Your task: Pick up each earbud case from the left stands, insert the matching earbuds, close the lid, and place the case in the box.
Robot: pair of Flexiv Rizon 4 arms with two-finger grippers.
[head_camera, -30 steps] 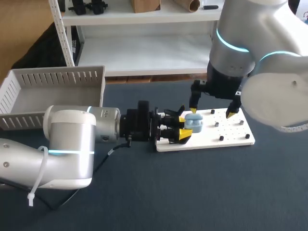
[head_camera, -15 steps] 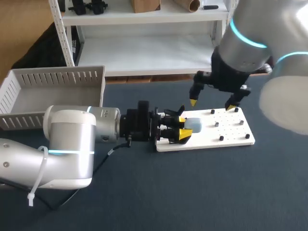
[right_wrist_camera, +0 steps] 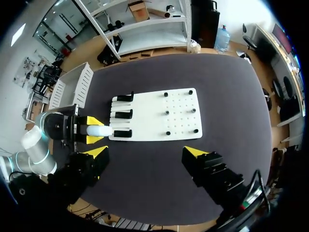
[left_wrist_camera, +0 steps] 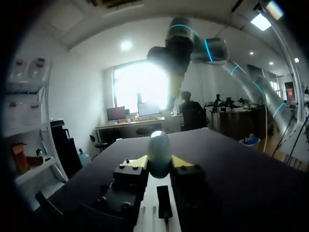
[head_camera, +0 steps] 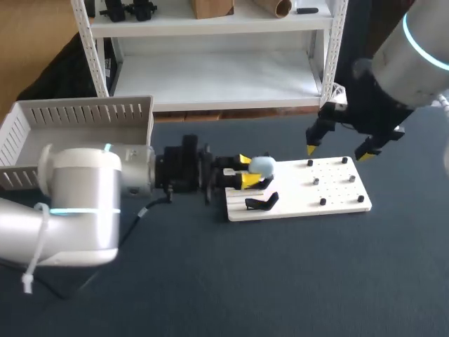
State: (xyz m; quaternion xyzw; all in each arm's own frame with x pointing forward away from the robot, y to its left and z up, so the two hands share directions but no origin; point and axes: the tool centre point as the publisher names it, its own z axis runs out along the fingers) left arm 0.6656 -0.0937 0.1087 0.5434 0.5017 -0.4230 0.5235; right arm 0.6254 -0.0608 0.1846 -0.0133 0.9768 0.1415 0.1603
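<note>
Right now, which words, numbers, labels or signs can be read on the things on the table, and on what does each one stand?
None can be read. The earbud case held in the left claw, the white board and the box show no legible print in any view.

Hard window glare dead ahead of my left pincer; my right arm backlit, near black; earbud case in the pincer rim-lit. Ceiling spots above. Under my right pincer, counter evenly lit, matte.
</note>
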